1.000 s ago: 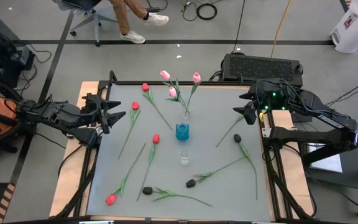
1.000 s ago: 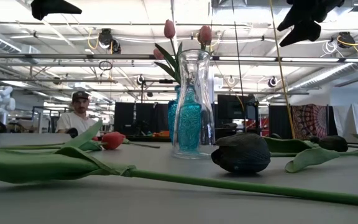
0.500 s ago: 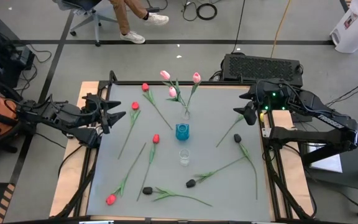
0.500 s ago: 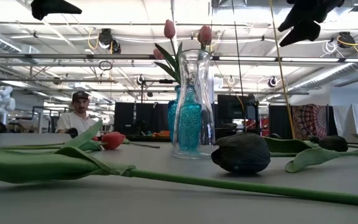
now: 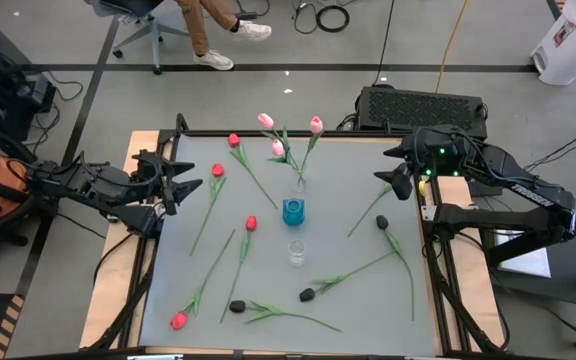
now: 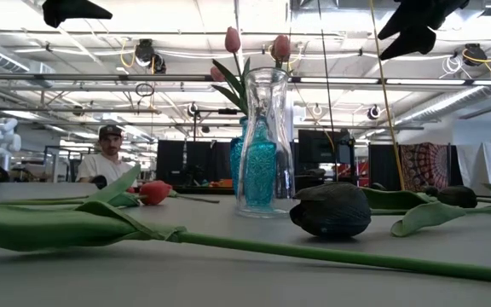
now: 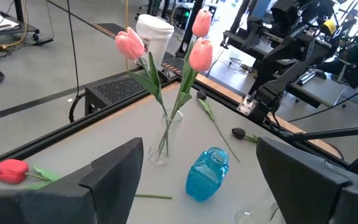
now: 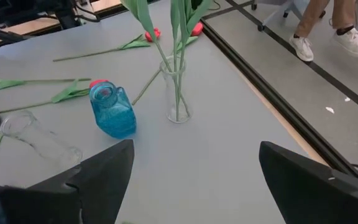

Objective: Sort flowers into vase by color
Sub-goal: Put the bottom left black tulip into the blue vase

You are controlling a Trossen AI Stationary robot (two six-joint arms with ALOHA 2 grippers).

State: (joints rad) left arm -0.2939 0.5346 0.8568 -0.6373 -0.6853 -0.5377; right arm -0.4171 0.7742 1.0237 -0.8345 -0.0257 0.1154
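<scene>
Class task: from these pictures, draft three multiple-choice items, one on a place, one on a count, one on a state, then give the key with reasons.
1. Where does the blue vase stand?
A. between two clear vases
B. at the table's left edge
C. off the table

2. How many pink tulips are in the clear vase?
A. one
B. three
C. five

3. How is the left gripper?
A. shut on a stem
B. open, holding nothing
C. shut on a vase

Key: 1 A, a clear vase stands on either side of it; 2 B, three pink heads rise from it; 3 B, its fingers stand apart with nothing between.
</scene>
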